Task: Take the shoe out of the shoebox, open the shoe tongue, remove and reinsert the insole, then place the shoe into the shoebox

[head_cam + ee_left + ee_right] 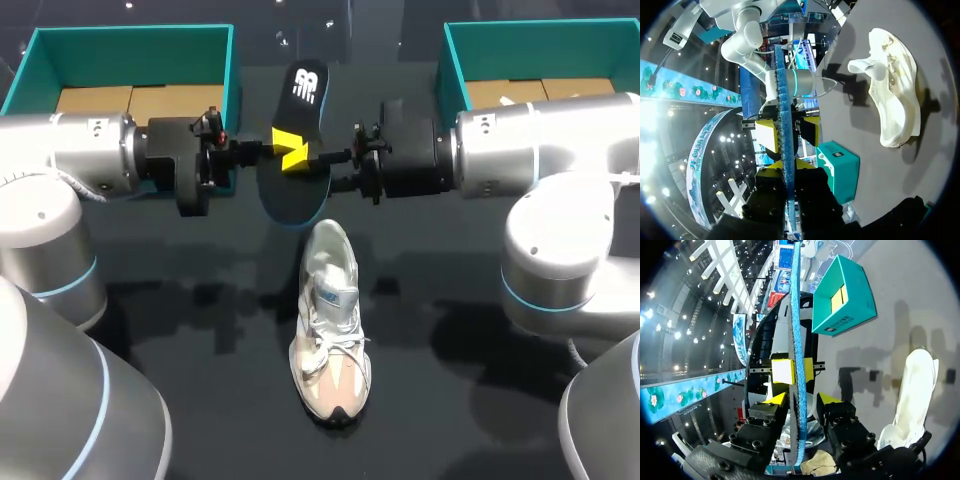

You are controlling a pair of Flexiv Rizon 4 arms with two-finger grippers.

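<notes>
Head view looks down; opposed wrist views closely share the insole (782, 100).

insole (296, 150) is up off the table (200, 330), between the two hands. left gripper (281, 148) clamps it from one side. right gripper (318, 158) faces it from the other, fingers straddling the insole with gaps. Tips of both grippers sit just beside each other. shoe (330, 325) lies on the table under the grippers and nearer the robot, heel end closest to them, apart from the insole. left box (130, 60) sits behind the left gripper, right box (540, 55) behind the right gripper. Both boxes are well apart from the shoe.
</notes>
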